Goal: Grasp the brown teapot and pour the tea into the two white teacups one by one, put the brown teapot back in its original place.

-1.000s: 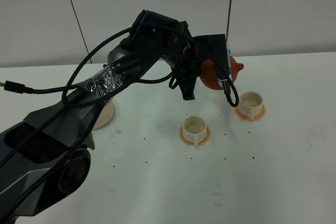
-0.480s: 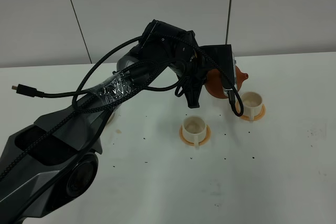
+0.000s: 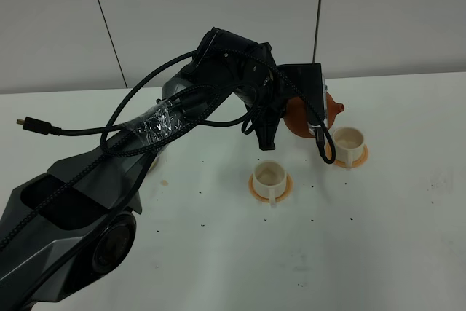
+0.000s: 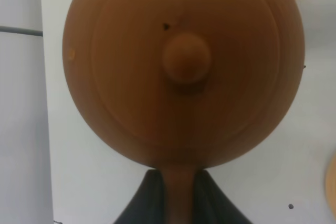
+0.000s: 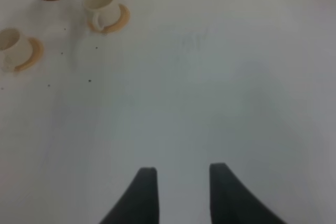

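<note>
The left claw (image 4: pixel 180 195) grips the brown teapot (image 4: pixel 181 66) by its handle, aloft beside the farther teacup (image 3: pixel 348 140). Pouring seems barely begun; the nearer teacup (image 3: pixel 269 175) and the return remain. The right claw (image 5: pixel 178 187) hangs open, empty.

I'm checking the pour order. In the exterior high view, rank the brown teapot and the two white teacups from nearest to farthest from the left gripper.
1. brown teapot, its handle held in the left gripper's jaws.
2. front teacup, centre, just in front of the gripper.
3. right teacup, beyond the teapot's spout.
</note>
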You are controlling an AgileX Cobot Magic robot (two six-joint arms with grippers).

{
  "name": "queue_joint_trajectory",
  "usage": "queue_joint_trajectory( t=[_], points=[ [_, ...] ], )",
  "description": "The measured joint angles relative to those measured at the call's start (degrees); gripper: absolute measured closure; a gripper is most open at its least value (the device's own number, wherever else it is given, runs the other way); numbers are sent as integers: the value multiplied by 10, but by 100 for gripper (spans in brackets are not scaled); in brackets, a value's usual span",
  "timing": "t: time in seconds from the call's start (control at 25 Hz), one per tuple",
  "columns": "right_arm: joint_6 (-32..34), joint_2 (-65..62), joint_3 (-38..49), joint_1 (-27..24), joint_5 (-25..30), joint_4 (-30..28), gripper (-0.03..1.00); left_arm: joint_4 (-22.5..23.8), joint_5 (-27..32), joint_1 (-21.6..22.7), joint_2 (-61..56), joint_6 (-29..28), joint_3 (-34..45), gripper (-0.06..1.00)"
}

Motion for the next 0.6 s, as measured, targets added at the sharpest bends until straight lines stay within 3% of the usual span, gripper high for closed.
queue_joint_trajectory(
  t=[0.6],
  points=[
    [0,0,0,0,0,0,73,41,-9,-5,0,15,0,77]
  ],
)
